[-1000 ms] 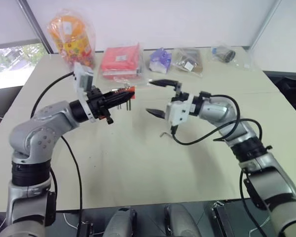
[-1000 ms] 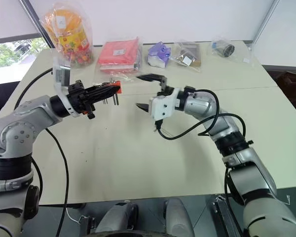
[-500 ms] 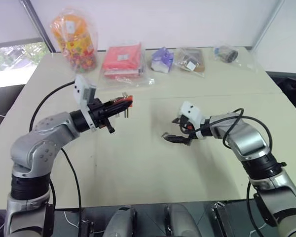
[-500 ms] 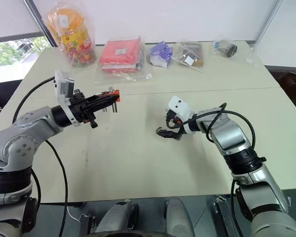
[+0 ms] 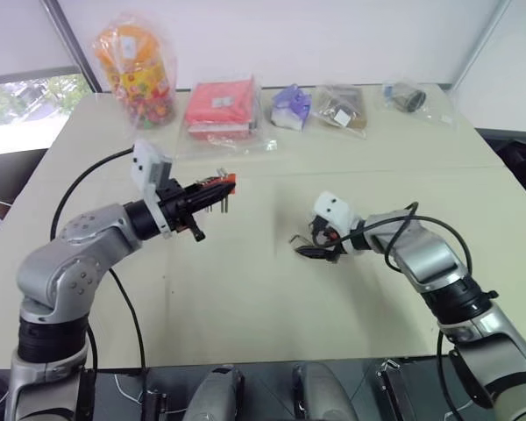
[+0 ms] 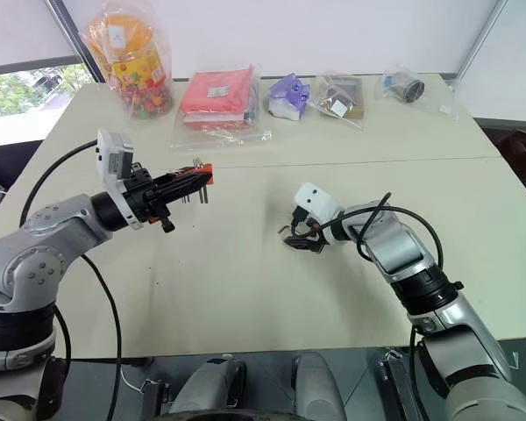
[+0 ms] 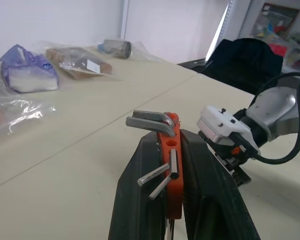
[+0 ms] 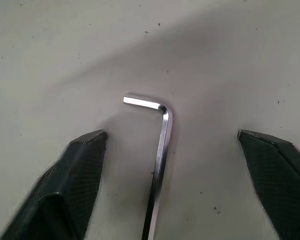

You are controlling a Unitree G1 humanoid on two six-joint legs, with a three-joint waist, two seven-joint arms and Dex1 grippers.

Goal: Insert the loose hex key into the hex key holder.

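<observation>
Right gripper [image 8: 172, 145] has dropped to the table, black fingers still apart, straddling the thin L-shaped grey metal hex key [image 8: 159, 165] lying flat; nothing gripped yet. Left gripper [image 7: 172, 165] stays clamped on the small orange-red plastic holder [image 7: 172, 172], raised. Pickup imminent.

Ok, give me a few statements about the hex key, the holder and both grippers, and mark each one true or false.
1. The left gripper is shut on the hex key holder. True.
2. The loose hex key is already in the holder. False: it lies on the table.
3. The right gripper has open fingers either side of the loose key. True.
4. The holder rests on the table. False: it is held above it.
</observation>
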